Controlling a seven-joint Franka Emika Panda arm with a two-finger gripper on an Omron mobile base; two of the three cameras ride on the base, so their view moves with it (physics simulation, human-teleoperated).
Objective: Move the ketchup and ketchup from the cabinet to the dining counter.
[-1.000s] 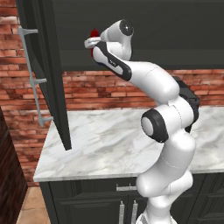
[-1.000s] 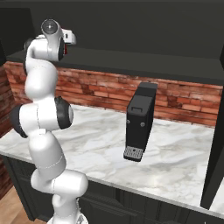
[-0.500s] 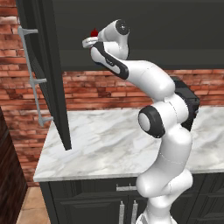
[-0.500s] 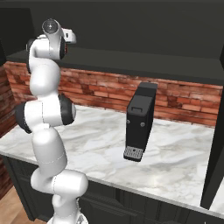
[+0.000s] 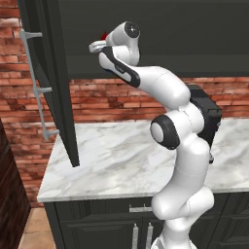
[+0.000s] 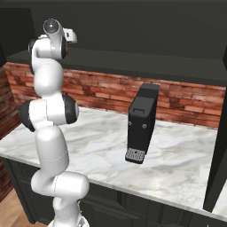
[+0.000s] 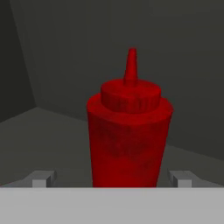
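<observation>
**Fingers wide at red ketchup, not gripped yet: tip-over risk**

Red ketchup stands upright on the cabinet shelf, right of centre between the two fingers, which are spread fully apart, one either side of the bottle's base, nothing clamped. Left base view: hand reaches up into the open cabinet, a red sliver showing just behind it.

Risks, as judgement: pushing further in before closing could shove the bottle back or topple it. Closing low on the tapered body might let it slip or tilt. Lifting out, bottle could clip the cabinet's lower edge or open door. Maroon bottle's position can't be told.
</observation>
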